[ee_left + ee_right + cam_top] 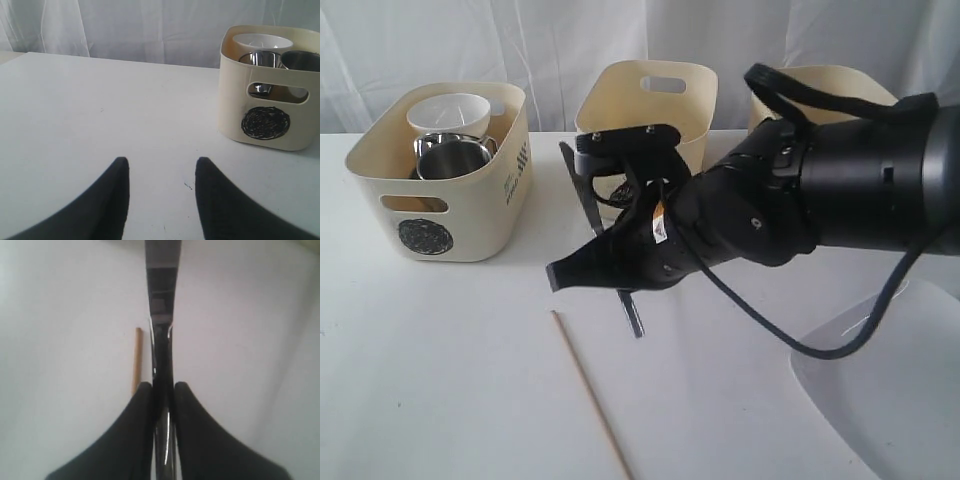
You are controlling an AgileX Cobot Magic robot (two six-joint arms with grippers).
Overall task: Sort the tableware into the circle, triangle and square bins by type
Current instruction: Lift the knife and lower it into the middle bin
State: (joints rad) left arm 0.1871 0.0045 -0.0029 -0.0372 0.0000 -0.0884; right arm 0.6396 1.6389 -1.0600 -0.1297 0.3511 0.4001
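**Right tool** (pixel 162 390): closed narrow on a flat steel strip, judged from its blade-like outline to be the steel knife (pixel 582 195). The jaws clamp its narrow edges. The knife hangs steeply tilted over the counter (pixel 420 380), in front of the middle bin (pixel 655 100). Whether its lower end touches the counter cannot be told.

**Left tool** (pixel 160 167): jaws moderately apart, nothing between them, high over bare counter, well apart from the circle bin (pixel 235 100).

**Other items:**
- The circle bin holds a white bowl (pixel 448 108) and steel mugs (pixel 450 158).
- One wooden chopstick (pixel 590 395) lies flat on the counter, just beside the knife in the right wrist view.
- The white plate (pixel 890 390) lies on the counter at the near right.
- The arm hides the middle bin's mark and most of the third bin (pixel 820 85), so their symbols cannot be read.

**Handling assessment:**
- Knife: rigid, polished and probably slippery. Held by its edges it may pivot or slide if swung fast. It would be best carried slowly and released low inside the bin.
- Chopstick: light, stiff, thin and prone to rolling. The best grip looks to be across its width near the middle, with the jaws close to the counter.
- Plate: broad, likely heavy and breakable. It offers only its edge for a hold.
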